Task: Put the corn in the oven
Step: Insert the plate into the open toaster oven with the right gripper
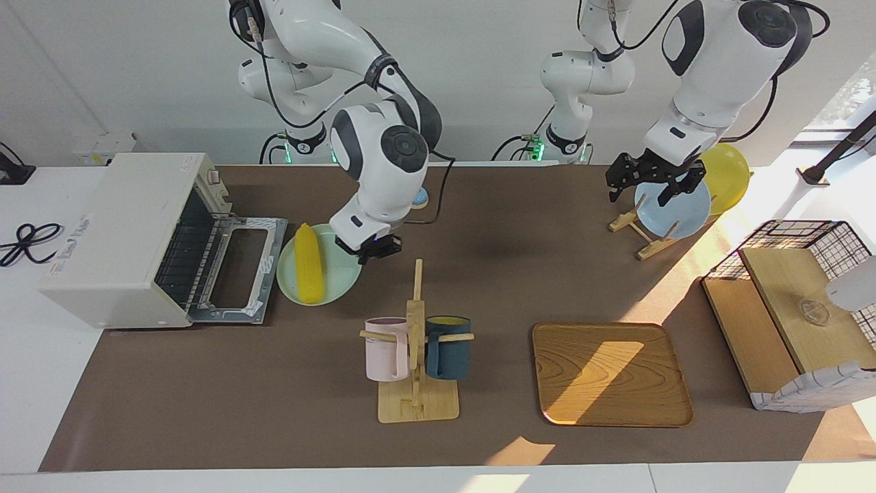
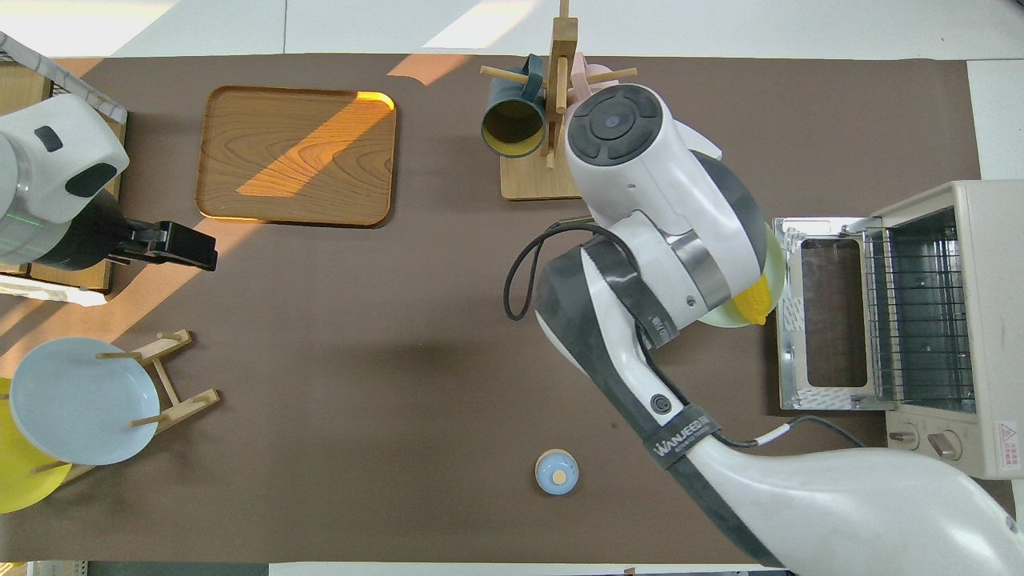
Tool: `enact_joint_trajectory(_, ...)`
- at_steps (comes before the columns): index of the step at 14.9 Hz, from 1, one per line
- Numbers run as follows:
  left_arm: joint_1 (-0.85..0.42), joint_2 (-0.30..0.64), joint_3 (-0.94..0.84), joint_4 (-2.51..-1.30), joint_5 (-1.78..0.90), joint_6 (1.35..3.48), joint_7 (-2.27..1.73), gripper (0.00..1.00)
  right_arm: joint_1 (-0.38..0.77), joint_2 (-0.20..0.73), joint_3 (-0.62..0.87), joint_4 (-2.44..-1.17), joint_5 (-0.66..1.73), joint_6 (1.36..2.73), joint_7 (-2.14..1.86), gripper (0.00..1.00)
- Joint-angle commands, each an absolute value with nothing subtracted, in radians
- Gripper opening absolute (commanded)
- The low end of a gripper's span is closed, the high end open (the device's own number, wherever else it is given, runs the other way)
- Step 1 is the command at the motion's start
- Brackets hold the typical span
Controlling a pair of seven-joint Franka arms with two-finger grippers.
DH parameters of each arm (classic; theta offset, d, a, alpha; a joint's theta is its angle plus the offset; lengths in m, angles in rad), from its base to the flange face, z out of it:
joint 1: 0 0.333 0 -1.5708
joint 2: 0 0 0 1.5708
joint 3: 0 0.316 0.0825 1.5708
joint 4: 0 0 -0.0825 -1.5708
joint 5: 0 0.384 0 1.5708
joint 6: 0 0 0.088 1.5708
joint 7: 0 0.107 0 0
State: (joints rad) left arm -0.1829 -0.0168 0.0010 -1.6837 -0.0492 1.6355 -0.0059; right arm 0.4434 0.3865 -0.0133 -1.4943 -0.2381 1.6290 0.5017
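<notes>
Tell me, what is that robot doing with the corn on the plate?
The right gripper is shut on the rim of the green plate, and the corn lies on that plate. The plate is right beside the oven, whose door is folded down open. The corn is not inside yet. The left gripper waits, open, above the table between the plate rack and the wooden tray.
</notes>
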Motion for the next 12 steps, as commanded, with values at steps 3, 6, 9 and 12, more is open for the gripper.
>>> enact_joint_trajectory(3,-0.21,-0.014,0.017,-1.683,-0.006,1.641,0.006,1.0,0.309,0.262,-0.003,-1.706,-0.318,1.644,0.462,0.0)
enact_joint_trajectory(6,-0.21,-0.015,0.017,-1.684,-0.005,1.643,0.005,1.0,0.203,0.201,-0.002,-1.781,-0.353,1.646,0.381,0.0)
enact_joint_trajectory(9,-0.206,-0.02,0.014,-1.689,-0.006,1.644,-0.005,1.0,0.094,0.173,0.0,-1.828,-0.353,1.664,0.305,0.0)
enact_joint_trajectory(12,-0.202,-0.02,0.014,-1.689,-0.006,1.644,-0.005,1.0,0.029,0.144,0.002,-1.917,-0.348,1.739,0.272,0.0)
